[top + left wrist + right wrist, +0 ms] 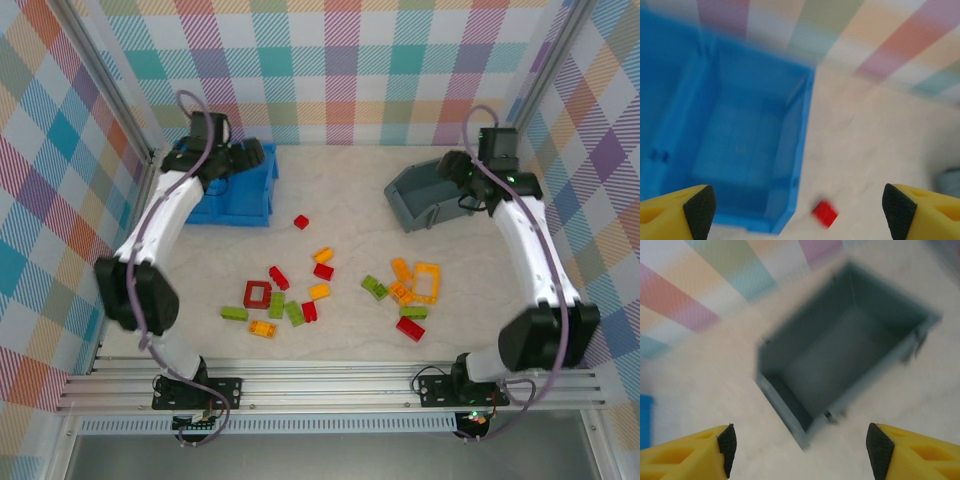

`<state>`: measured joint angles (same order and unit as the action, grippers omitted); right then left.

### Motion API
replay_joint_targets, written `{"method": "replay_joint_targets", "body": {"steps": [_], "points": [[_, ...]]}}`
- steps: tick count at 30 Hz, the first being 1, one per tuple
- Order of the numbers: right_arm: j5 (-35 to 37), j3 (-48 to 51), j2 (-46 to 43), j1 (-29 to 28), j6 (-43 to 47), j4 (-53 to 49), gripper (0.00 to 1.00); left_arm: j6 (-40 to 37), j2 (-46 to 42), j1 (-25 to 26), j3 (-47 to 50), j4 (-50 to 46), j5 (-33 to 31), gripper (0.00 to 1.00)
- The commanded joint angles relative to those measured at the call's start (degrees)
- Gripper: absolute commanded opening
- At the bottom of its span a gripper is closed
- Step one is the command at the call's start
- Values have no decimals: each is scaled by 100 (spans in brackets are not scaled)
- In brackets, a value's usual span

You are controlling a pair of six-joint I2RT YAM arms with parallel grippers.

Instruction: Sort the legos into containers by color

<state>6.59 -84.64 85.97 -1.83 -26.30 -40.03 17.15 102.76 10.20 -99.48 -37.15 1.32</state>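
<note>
back lane: bare table [340, 175] between blue bin [250, 195] upper left and grey bin [415, 200] upper right, wide pass
stray: red lego [301, 222] just off blue bin's lower right corner
centre: left lego cluster [277, 305], right lego cluster [402, 292], narrow bare gap between
sides: left arm [165, 215], right arm [530, 240] close to plaid walls [60, 150]
</note>
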Motion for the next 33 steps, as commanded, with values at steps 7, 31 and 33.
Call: {"method": "replay_joint_targets", "body": {"steps": [7,31,33], "points": [[-499,-841,1552,543,-641,-1175,69,-358,1488,114,-1343,-1395,490,84],[-342,-1634,2925,398,-251,-1252,21,-993,3368,244,-2958,-1638,402,14],[-266,-1652,2895,324,-189,-1255,14,-979,3547,284,-3299,-1668,449,3]]}}
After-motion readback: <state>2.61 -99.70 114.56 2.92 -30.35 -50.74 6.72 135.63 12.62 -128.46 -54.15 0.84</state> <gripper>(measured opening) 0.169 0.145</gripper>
